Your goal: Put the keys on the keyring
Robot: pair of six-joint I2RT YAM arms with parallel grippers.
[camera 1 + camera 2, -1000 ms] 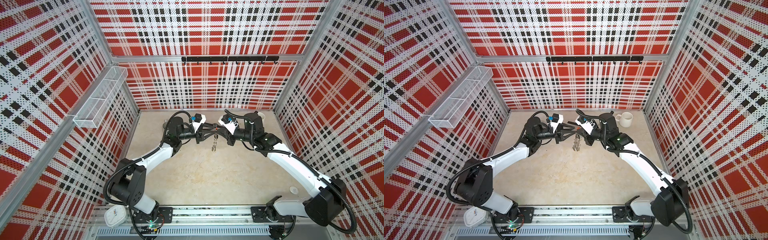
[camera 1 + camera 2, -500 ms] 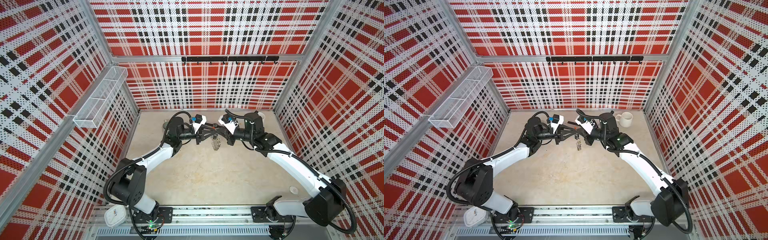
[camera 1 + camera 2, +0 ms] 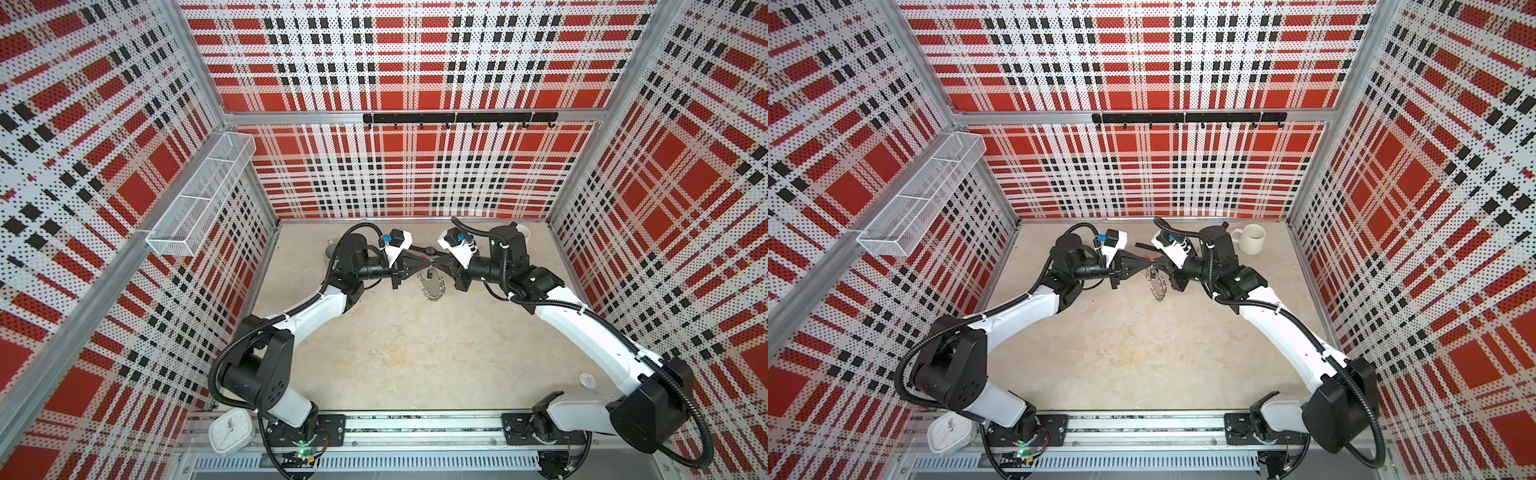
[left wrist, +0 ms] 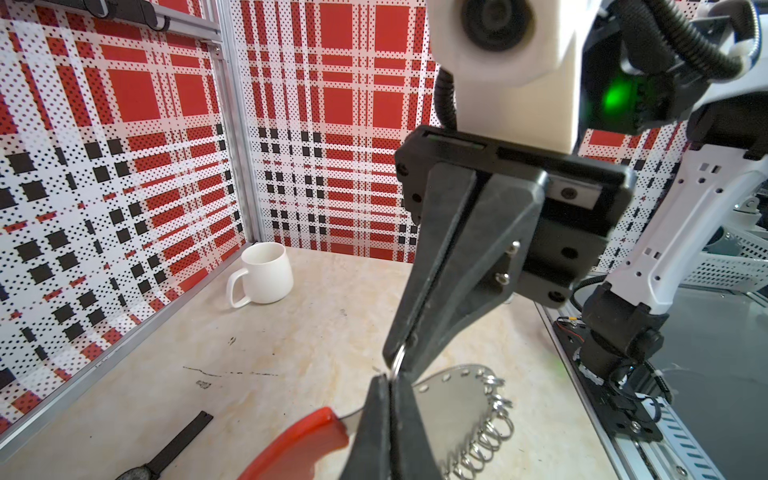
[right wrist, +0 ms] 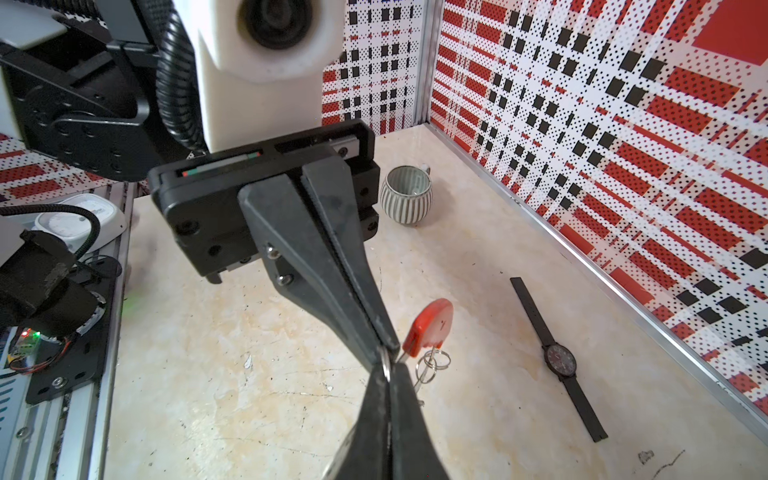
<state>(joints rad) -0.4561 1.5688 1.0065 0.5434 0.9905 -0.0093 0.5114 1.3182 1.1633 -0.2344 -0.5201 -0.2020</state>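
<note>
Over the back of the table, my left gripper (image 3: 424,261) and right gripper (image 3: 434,262) meet tip to tip. Where they meet, a silver ring (image 4: 398,360) is pinched. The keyring (image 3: 434,286), a grey plate (image 4: 449,399) with a red bar (image 4: 299,440) and a row of small rings (image 4: 486,436), hangs below them. The left gripper (image 4: 388,376) has its jaws pressed together at the plate's top edge. The right gripper (image 5: 388,370) shows only a hairline gap, with the ring in it. I cannot make out the keys in any view.
A black wristwatch (image 5: 559,359) lies flat behind the grippers. A white mug (image 3: 1252,239) stands at the back right and a striped cup (image 5: 405,195) at the back left. A white clock (image 3: 230,430) sits by the left arm's base. On the left wall hangs a wire basket (image 3: 199,208).
The left gripper's fingers were apart a second ago and have closed at the keyring's top. The hanging plate has turned a little. Both arms stay where they were.
</note>
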